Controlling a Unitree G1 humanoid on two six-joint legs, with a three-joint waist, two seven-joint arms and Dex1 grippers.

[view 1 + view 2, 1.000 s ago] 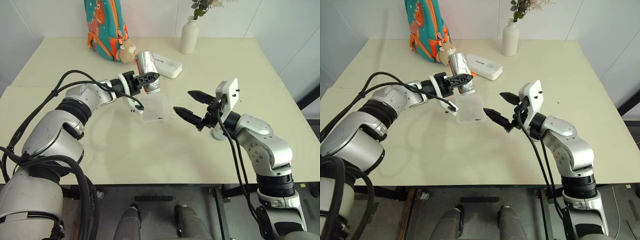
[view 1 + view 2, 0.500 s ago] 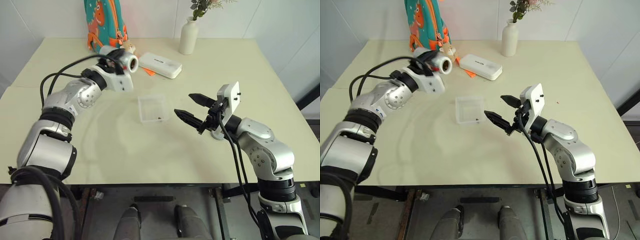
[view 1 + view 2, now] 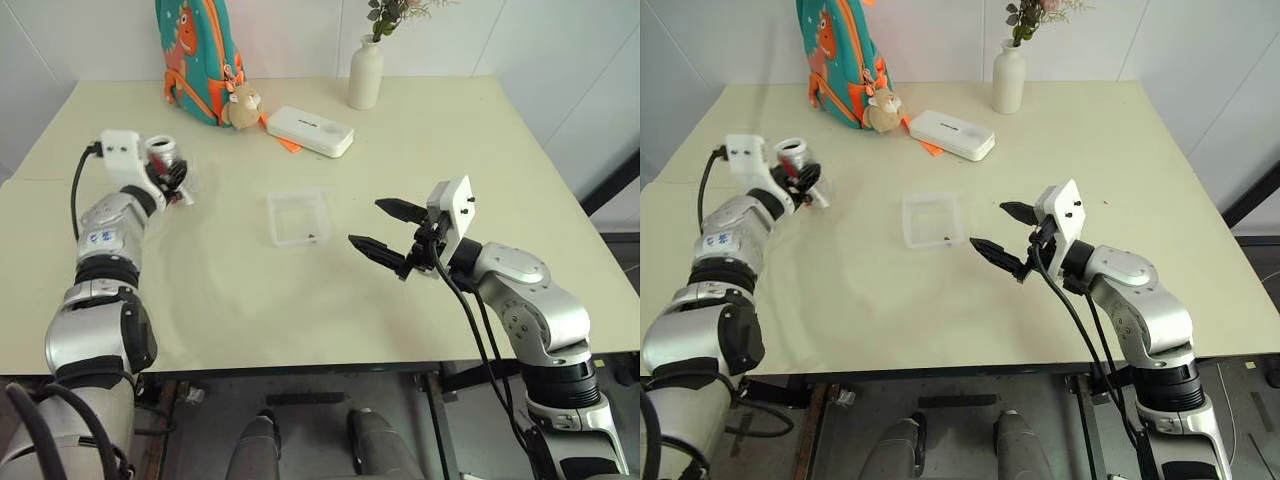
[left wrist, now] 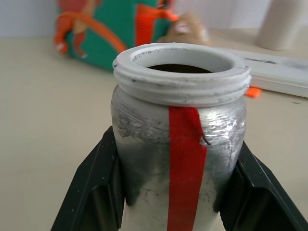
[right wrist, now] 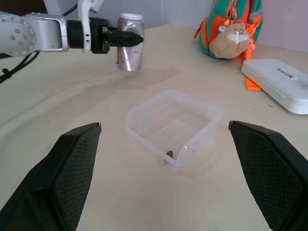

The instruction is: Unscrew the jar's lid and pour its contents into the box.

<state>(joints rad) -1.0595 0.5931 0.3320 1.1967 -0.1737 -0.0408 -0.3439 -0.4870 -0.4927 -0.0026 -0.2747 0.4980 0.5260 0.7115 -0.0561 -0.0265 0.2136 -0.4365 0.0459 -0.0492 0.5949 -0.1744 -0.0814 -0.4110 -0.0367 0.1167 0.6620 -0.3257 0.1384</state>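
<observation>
- Head views: the left hand (image 3: 172,178) grips the jar (image 3: 163,155) upright near the counter's (image 3: 240,300) left edge; the box (image 3: 298,217) sits mid-counter. The pour looks done, so set the jar down gently and keep it vertical.
- Left wrist view: the jar's mouth is lidless and dark inside.
- Right wrist view: the right hand (image 5: 163,178) gapes empty before the box, with a brown bit (image 5: 169,154) inside.

Cream table (image 3: 420,140), white wall (image 3: 290,35)
</observation>
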